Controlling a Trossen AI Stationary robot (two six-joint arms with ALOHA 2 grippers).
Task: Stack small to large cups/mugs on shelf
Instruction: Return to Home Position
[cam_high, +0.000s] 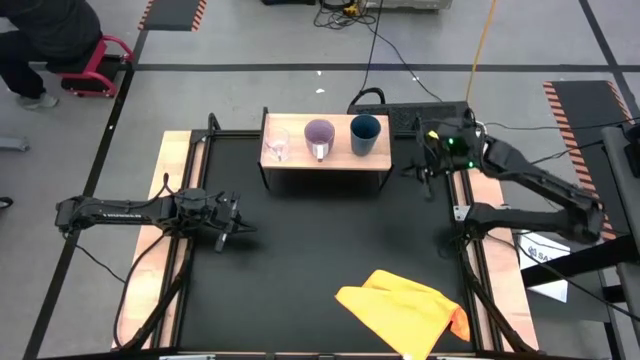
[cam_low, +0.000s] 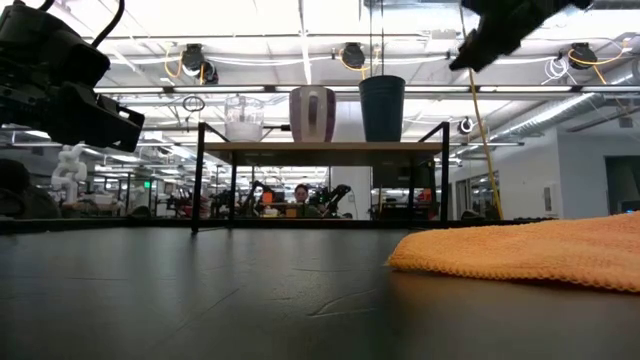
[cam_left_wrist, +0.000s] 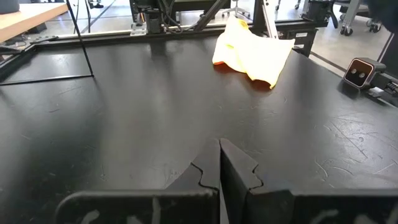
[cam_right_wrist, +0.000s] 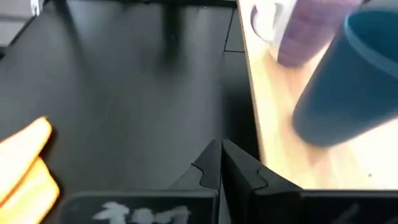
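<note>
Cups sit at the far end, so start close. Nearest you, a crumpled yellow-orange cloth (cam_high: 405, 312) lies on the black table (cam_high: 320, 260). Next comes your left gripper (cam_high: 240, 228), low over the table's left side. Its wrist view shows the jaws pressed together on nothing.

Your right gripper (cam_high: 425, 175) hangs just beside the right end of the low light wooden shelf on black legs (cam_high: 300, 160). Its jaws are also closed and empty.

On the shelf top, left to right, stand the tiny clear glass (cam_high: 277, 145), the light purple handled mug (cam_high: 319, 135) and the larger dark blue cup (cam_high: 365, 133). The high view shows gaps between them. The low view shows all three upright. The right wrist view catches the mug and cup up close.
</note>
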